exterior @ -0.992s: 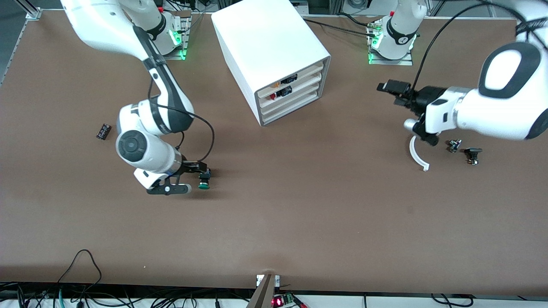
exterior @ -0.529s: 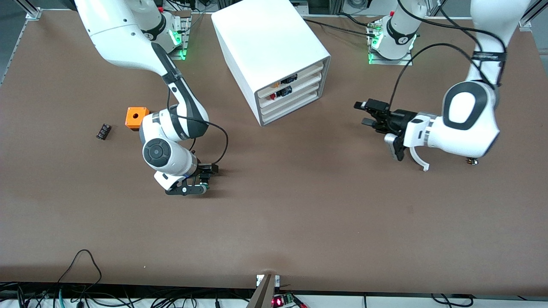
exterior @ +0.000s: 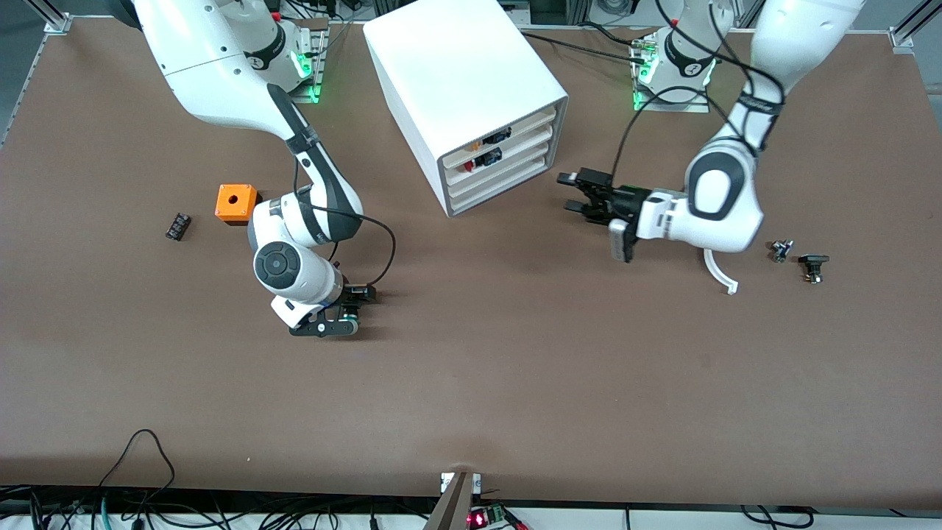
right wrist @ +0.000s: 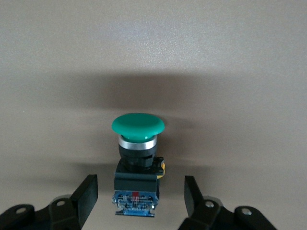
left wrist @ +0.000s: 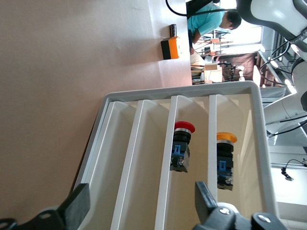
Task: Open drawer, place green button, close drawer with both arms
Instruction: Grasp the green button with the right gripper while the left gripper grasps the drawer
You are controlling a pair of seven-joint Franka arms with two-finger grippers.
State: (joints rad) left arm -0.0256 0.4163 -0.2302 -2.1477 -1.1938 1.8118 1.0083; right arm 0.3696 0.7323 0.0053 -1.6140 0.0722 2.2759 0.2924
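The button point(right wrist: 138, 125) has a green cap and a black body and lies on the table. It barely shows in the front view point(exterior: 354, 319). My right gripper point(right wrist: 139, 196) is open, low at the table, with one finger on each side of the button's body, not touching; it also shows in the front view point(exterior: 350, 310). My left gripper point(exterior: 567, 193) is open and empty, just in front of the white cabinet point(exterior: 464, 73). The third drawer point(exterior: 497, 179) is shut. In the left wrist view my left gripper point(left wrist: 141, 206) faces this drawer point(left wrist: 151, 163).
The two upper drawers hold a red button point(left wrist: 183, 127) and an orange-capped one point(left wrist: 226, 138). An orange cube point(exterior: 236, 203) and a flat black component point(exterior: 177, 225) lie toward the right arm's end. A white curved piece point(exterior: 717, 272) and two small parts point(exterior: 813, 266) lie toward the left arm's end.
My left arm has swung in from its end of the table to the cabinet's front. My right gripper has moved down around the button, and the right arm has uncovered the orange cube.
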